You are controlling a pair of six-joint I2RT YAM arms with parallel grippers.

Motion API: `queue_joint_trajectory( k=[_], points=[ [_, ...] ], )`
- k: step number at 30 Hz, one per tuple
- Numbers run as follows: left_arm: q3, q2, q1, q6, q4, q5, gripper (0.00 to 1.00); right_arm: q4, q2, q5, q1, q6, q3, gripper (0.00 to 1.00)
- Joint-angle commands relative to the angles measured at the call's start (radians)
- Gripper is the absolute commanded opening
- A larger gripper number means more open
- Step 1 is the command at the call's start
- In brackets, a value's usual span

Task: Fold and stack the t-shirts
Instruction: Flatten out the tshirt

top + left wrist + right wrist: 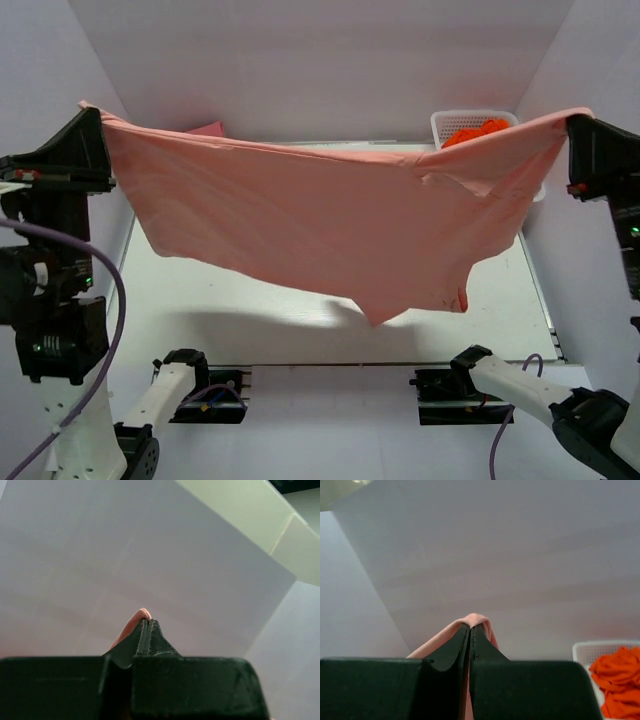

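A salmon pink t-shirt (330, 220) hangs stretched wide in the air above the table, sagging in the middle with a corner drooping at lower right. My left gripper (95, 112) is shut on its left end, high at the left wall. My right gripper (578, 122) is shut on its right end, high at the right. In the left wrist view a fold of the t-shirt (131, 625) pokes out beside the closed gripper (147, 622). The right wrist view shows the cloth (476, 618) pinched over the tips of the closed gripper (470, 626).
A white basket (470, 122) at the back right holds orange cloth (472, 132), also seen as orange cloth (620, 677) in the right wrist view. A bit of pink cloth (207, 129) peeks out at the back left. White walls enclose the white table (200, 300).
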Motion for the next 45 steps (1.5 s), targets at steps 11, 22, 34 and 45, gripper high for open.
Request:
queue_joint_trajectory(
  k=[11,22,34,45],
  points=[
    [0.101,-0.084,0.014,0.018,-0.096,0.106,0.00,0.132,-0.065,-0.159,0.003,-0.123,0.047,0.00],
    [-0.187,-0.084,0.014,-0.078,-0.108,-0.006,0.00,0.494,-0.022,0.264,0.003,-0.273,-0.370,0.00],
    [-0.485,0.238,-0.004,-0.153,0.051,-0.141,0.00,0.882,0.383,0.516,-0.057,-0.425,-0.585,0.00],
    [-0.276,0.910,0.016,-0.071,0.330,-0.094,0.00,0.783,0.890,0.275,-0.227,-0.276,-0.329,0.00]
  ],
)
